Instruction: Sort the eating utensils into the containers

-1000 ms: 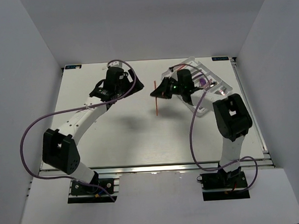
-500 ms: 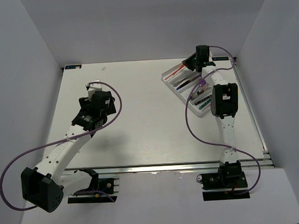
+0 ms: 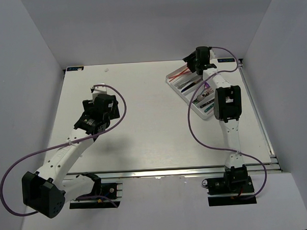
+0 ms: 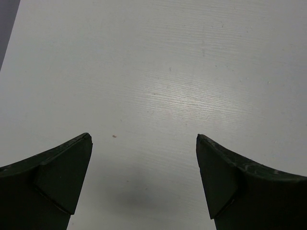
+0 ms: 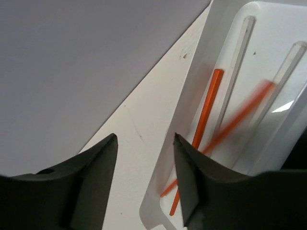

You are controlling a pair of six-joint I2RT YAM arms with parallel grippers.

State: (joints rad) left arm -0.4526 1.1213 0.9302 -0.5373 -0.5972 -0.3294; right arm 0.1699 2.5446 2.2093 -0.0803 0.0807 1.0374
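The white cutlery tray (image 3: 219,80) lies at the table's far right, and its long compartments hold several eating utensils. Two orange-handled ones (image 3: 179,72) rest in the farthest compartment. My right gripper (image 3: 191,61) hovers over that end of the tray. In the right wrist view it (image 5: 145,136) is open and empty, straddling the tray's rim (image 5: 163,207). Below it one orange utensil (image 5: 207,110) lies still and a second (image 5: 240,117) is blurred, lying across it. My left gripper (image 3: 95,116) hangs over the left of the table, open (image 4: 144,137) above bare surface.
Silver utensils (image 3: 187,84) and purple-teal ones (image 3: 208,100) fill the tray's nearer compartments. The grey back wall (image 5: 72,57) rises just beyond the tray's far end. The right arm's purple cable (image 3: 194,118) loops over the table beside the tray.
My right gripper carried the orange utensil from mid-table to the tray's far end, then opened and let it go into the farthest compartment. The left arm drew back towards the near left.
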